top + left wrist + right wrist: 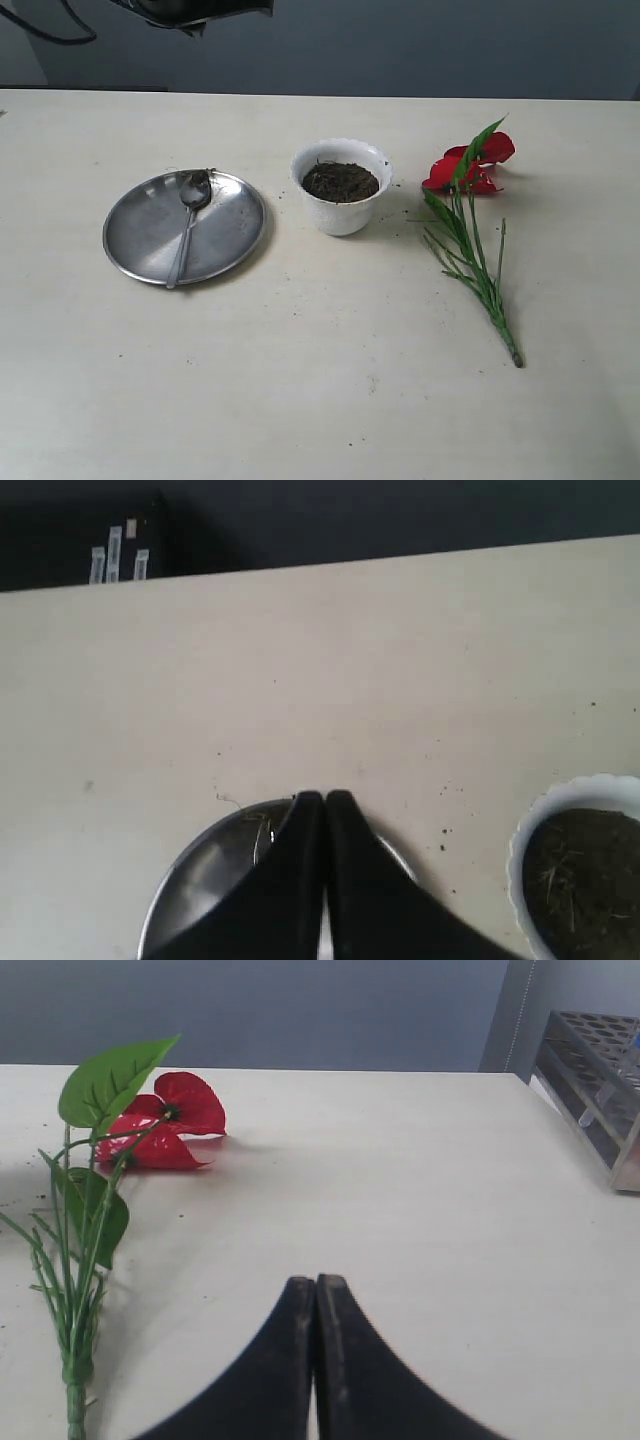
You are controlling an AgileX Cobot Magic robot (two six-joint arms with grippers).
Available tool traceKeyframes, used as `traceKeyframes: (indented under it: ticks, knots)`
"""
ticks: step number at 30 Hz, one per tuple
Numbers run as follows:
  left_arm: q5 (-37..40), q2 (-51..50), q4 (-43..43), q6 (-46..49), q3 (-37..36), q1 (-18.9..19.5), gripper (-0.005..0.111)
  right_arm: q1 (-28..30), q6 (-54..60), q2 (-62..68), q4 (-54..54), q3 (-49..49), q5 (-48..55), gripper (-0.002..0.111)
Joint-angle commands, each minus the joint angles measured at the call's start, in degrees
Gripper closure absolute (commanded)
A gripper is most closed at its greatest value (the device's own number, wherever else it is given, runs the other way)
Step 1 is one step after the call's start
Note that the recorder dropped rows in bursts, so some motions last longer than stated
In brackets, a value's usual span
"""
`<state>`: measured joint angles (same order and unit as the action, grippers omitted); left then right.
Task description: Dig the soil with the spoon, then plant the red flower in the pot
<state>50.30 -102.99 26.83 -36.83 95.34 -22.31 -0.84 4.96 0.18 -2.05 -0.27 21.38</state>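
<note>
I work in what looks like a lab. A bare cream table [420, 1180] stands against a plain grey-blue wall [300, 1010]. A gridded tube rack [598, 1080] sits well ahead of my right claw [316, 1282], and a dark labelled box [120, 550] lies far beyond my left claw [323, 798].

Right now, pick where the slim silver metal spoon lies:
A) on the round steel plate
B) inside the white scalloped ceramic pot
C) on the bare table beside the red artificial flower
A: the slim silver metal spoon lies across the round steel plate, apart from the white scalloped ceramic pot.
</note>
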Motion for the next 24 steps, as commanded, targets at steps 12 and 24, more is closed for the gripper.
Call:
traceKeyframes:
  ticks: [12, 24]
  knots:
    - [-11.6, 17.2, 11.2, -0.5, -8.7, -1.2, 0.106, 0.2, 0.1, -0.2, 0.0, 0.3, -0.7, 0.108]
    - [-11.5, 33.0, 6.9, 5.8, -12.0, -1.1, 0.106, 0.2, 0.1, -0.2, 0.2, 0.3, -0.7, 0.108]
